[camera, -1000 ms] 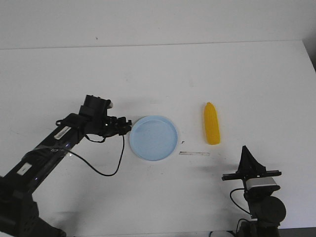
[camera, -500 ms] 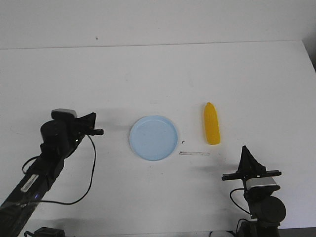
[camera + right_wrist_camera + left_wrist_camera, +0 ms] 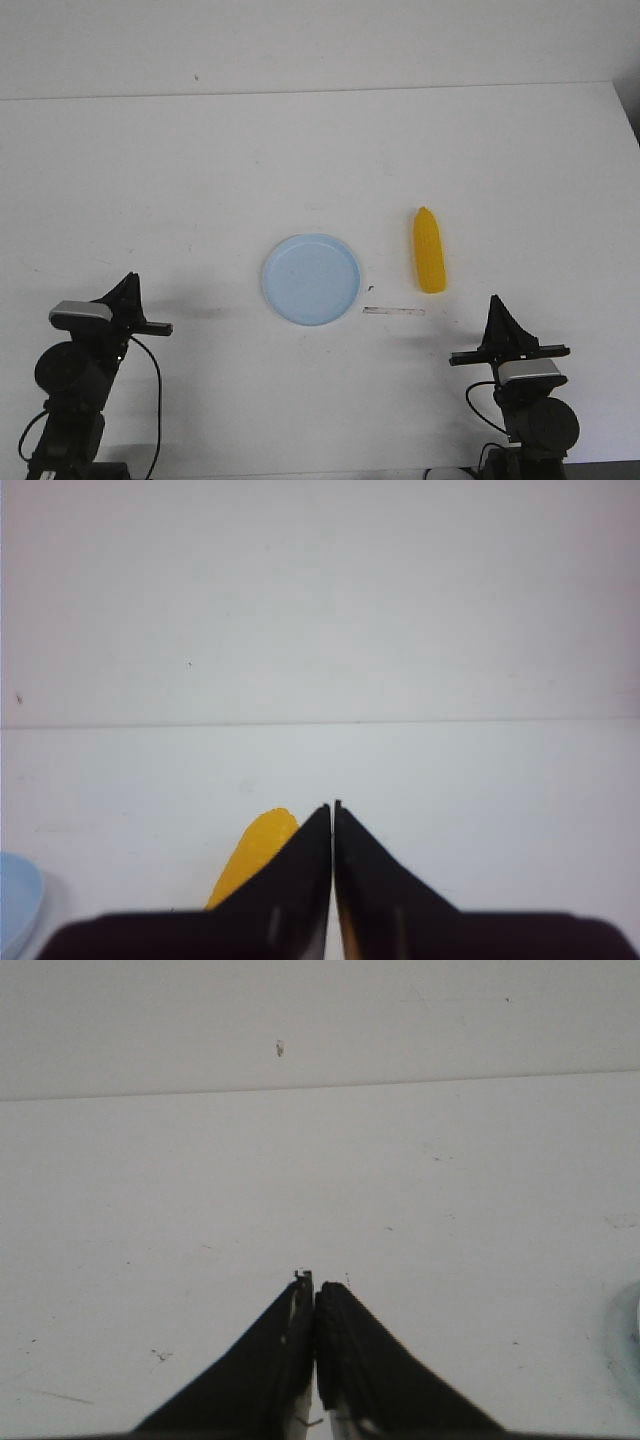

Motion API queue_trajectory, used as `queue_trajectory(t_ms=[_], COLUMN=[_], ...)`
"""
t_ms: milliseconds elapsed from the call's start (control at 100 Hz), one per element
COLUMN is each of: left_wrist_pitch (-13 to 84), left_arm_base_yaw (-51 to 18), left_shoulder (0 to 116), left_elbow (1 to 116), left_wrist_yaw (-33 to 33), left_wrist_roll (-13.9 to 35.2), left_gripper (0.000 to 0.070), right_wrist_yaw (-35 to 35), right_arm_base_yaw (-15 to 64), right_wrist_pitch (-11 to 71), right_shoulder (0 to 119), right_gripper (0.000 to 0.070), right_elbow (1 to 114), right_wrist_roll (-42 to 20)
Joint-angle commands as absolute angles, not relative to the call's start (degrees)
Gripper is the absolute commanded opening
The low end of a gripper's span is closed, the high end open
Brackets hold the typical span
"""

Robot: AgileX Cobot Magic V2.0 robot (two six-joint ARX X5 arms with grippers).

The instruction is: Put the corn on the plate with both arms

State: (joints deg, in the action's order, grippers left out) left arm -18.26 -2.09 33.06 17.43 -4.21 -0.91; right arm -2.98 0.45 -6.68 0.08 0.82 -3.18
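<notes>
white table (image 3: 300, 150), pale wall behind – plate (image 3: 311, 279) beside corn (image 3: 430, 250), both arms' fingers (image 3: 345, 1345) together

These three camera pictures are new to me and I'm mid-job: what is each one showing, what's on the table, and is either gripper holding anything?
The wide picture looks forward over a white table. The left arm sits at the near left corner and the right arm at the near right.

The other two pictures come from cameras on the wrists. The black wedges are the fingers of the left gripper and the right gripper. Both are shut and hold nothing.

On the table lies a pale blue plate, with nothing on it. The yellow corn lies apart from it, on the right arm's side. It shows just beyond the right gripper in that wrist view, so it has not yet been picked up. A thin strip lies on the table near the corn.
</notes>
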Motion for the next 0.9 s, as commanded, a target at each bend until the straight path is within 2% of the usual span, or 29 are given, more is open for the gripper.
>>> queue_trajectory(t_ms=[0,170,390,890], left_wrist_pitch=[-19.11,-16.49,-13.82,-11.66], left_arm_base_yaw=[-1.89,-1.89,-1.89,-1.89], left_shoulder=[29.21,18.61,10.37,7.03], left_elbow=[16.80,16.40,16.43,16.43], left_wrist_yaw=[-4.01,-4.01,-3.99,-4.05], left_wrist_roll=[-1.80,-1.87,-1.89,-1.89], left_gripper=[0.0001,0.0002,0.0002,0.0002], right_wrist_yaw=[-2.96,-2.96,-2.96,-2.96], right_arm_base_yaw=[0.58,0.58,0.58,0.58], right_wrist_pitch=[-7.25,-7.25,-7.25,-7.25], right_shoulder=[0.05,0.05,0.05,0.05], right_gripper=[0.0001,0.0001,0.0001,0.0001], right_elbow=[0.73,0.73,0.73,0.73], right_wrist_roll=[-2.87,-2.87,-2.87,-2.87])
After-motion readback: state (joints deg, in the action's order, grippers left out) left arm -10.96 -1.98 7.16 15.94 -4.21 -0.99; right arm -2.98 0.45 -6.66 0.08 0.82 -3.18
